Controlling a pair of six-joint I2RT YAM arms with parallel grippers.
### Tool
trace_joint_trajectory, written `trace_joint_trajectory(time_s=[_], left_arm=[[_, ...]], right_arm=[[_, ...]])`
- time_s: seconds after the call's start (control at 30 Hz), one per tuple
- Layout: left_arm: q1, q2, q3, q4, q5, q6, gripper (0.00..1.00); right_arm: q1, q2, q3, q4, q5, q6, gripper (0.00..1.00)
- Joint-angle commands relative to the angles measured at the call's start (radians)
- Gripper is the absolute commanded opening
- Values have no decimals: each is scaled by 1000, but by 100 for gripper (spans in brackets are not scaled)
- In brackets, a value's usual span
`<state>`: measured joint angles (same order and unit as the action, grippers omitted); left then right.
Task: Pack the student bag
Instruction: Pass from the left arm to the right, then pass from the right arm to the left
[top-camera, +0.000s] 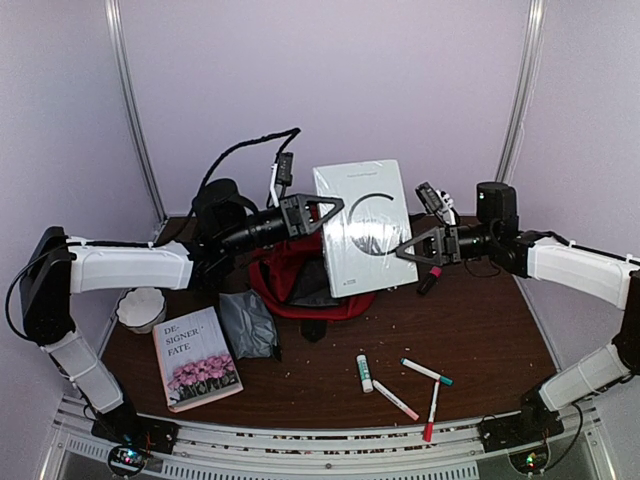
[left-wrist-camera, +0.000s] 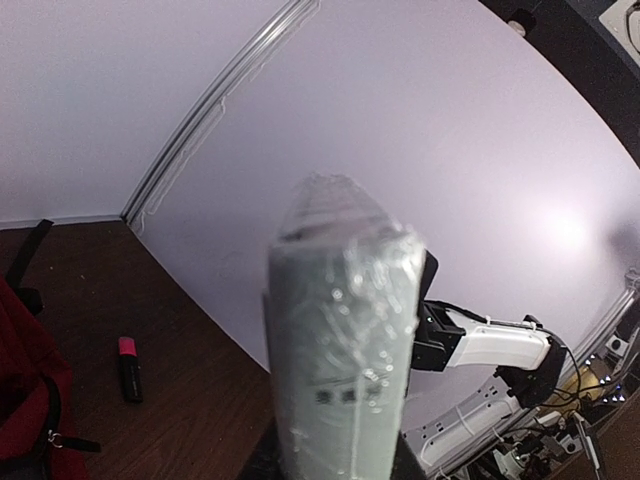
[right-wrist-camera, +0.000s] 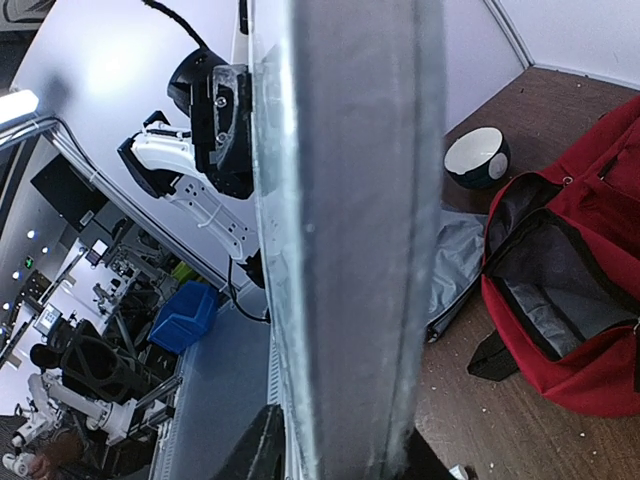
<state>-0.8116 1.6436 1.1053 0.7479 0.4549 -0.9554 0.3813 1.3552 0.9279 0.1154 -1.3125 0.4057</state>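
Over the far middle of the bench, top view: a white book (top-camera: 362, 228) hangs in the air between both arms, straight above the student bag (top-camera: 300, 292).
Bag's place: red, lying on the bench (top-camera: 480, 330) with its mouth upward, partly hidden by the white book.
Grip, left: the left end effector (top-camera: 330, 211) is clamped on the book's left edge.
Grip, right: the right end effector (top-camera: 405, 250) meets the book's right edge; from above I cannot tell whether it has pinched.
Near side: a grey pouch (top-camera: 246, 325) lies just beside the bag, with a flower book (top-camera: 197, 360) and a bowl (top-camera: 140, 308) to the left and pens (top-camera: 410, 385) to the right.
Left wrist view: the wrapped book fills the middle; the bag's red corner (left-wrist-camera: 25, 400) shows at the left edge, and a pink marker (left-wrist-camera: 129, 368) lies apart from it.
Right wrist view: the jaws stand either side of the book's edge, and I cannot tell how firmly; the bag (right-wrist-camera: 580, 260) gapes, its grey lining showing.
Handling: the bag looks soft, floppy and light while empty, not fragile; its sides may sag and fold the mouth shut.
Hold: probably best taken by the rim of the opening or a black strap.
Surface: dark smooth wood with light specks; the bag would likely slide if pushed.
Room: pale walls (top-camera: 300, 90) stand close on three sides, leaving little space behind the bag.
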Motion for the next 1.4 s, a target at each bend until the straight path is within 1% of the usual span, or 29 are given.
trace_joint_trajectory(time_s=[0.0, 0.07, 0.1, 0.2, 0.27, 0.37, 0.47, 0.53, 0.63, 0.73, 0.8, 0.87, 0.9, 1.03, 1.07, 1.13, 1.17, 1.27, 1.37], left_arm=[[12, -19, 60, 158, -10, 0, 2], [15, -10, 60, 157, -6, -2, 8], [19, -7, 59, 153, -3, -3, 15], [35, -11, 53, 76, -15, 30, 50], [44, -29, 50, -21, -31, 91, 60], [51, -76, 55, -212, -57, 234, 68], [52, -143, 69, -435, -121, 405, 72], [52, -181, 84, -583, -171, 513, 73], [53, -214, 99, -727, -228, 618, 74], [53, -208, 79, -744, -244, 613, 74], [54, -194, 55, -709, -235, 590, 74], [53, -178, 39, -682, -236, 598, 74], [53, -171, 40, -689, -239, 625, 73], [47, -150, 80, -802, -327, 792, 72], [48, -146, 85, -822, -339, 814, 72], [46, -133, 95, -817, -320, 814, 73], [45, -123, 97, -793, -295, 785, 74], [39, -79, 57, -585, -193, 600, 76], [3, -26, 31, -352, -154, 457, 78]], right_arm=[[7, -28, -7, 98, -43, 64, 28], [7, -25, -14, 132, -46, 92, 23], [7, -25, -18, 149, -48, 104, 18], [6, -28, -15, 177, -55, 128, 9], [4, -32, -8, 179, -58, 132, 5], [-6, -44, -4, 177, -55, 131, 3], [-29, -55, -5, 172, -49, 121, 2], [-62, -61, -4, 153, -32, 103, 0], [-108, -66, -2, 85, 17, 50, 0], [-139, -47, -1, 48, 15, 16, 0], [-155, -36, -5, 47, 26, 15, 0], [-166, -32, -8, 38, 66, 9, 0], [-172, -32, -8, 26, 87, 3, 0], [-190, -49, -16, 5, 152, 2, 0], [-191, -57, -23, 10, 166, 5, 0], [-191, -73, -36, 29, 174, 12, 0], [-191, -82, -44, 45, 174, 22, 0], [-191, -91, -73, 155, 147, 96, 0], [-191, -95, -121, 337, 127, 227, 0]])
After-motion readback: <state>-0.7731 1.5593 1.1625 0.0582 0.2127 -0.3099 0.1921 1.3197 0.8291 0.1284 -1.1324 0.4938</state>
